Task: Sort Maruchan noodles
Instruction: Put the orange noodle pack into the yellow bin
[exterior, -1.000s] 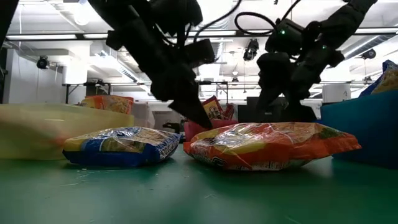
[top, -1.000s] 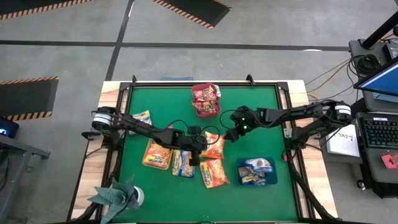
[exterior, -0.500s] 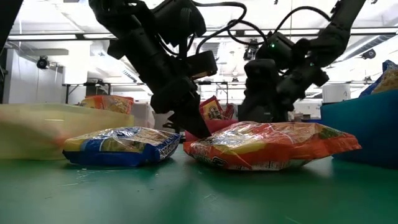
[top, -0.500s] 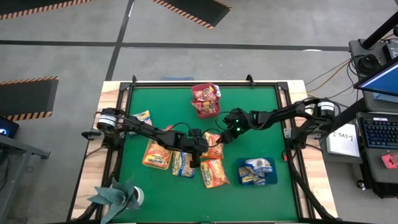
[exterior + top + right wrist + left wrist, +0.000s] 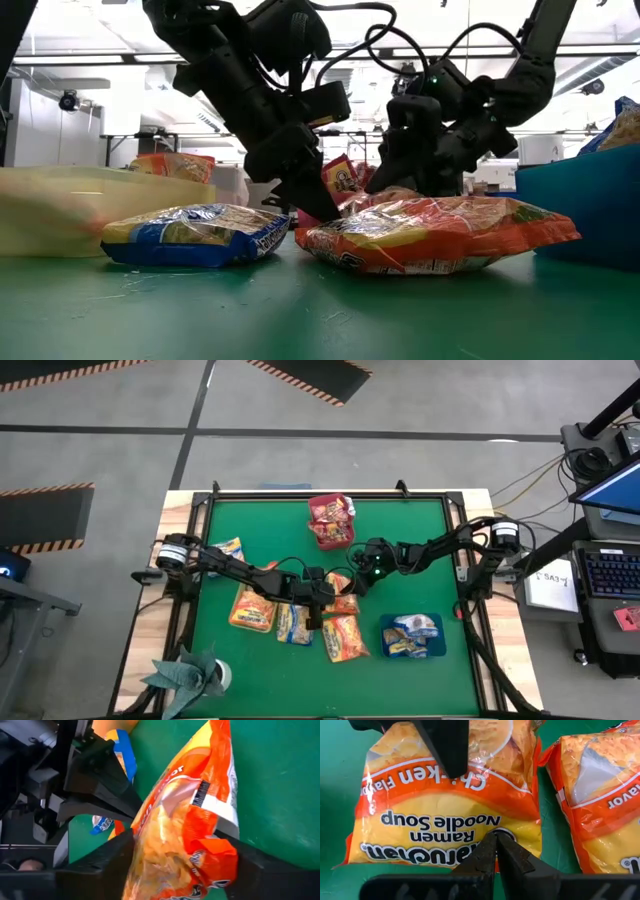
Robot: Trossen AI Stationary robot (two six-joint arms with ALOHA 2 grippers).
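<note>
A robotics lab or industrial workshop: a green tabletop (image 5: 420,540) stands on a grey concrete floor (image 5: 120,450) marked with orange-and-black hazard stripes (image 5: 300,372), a laptop (image 5: 612,495) and keyboard (image 5: 610,572) beside it, ceiling strip lights (image 5: 90,60) beyond.

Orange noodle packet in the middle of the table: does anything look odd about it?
Yes. Both grippers meet at the orange packet: the right gripper has its fingers around one end, and the shut left gripper presses its closed tips on the same wrapper, which looks crumpled there.

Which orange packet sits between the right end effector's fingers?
The orange packet at mid-table, straddled by the right end effector; the other orange ones lie untouched nearer the front.
</note>
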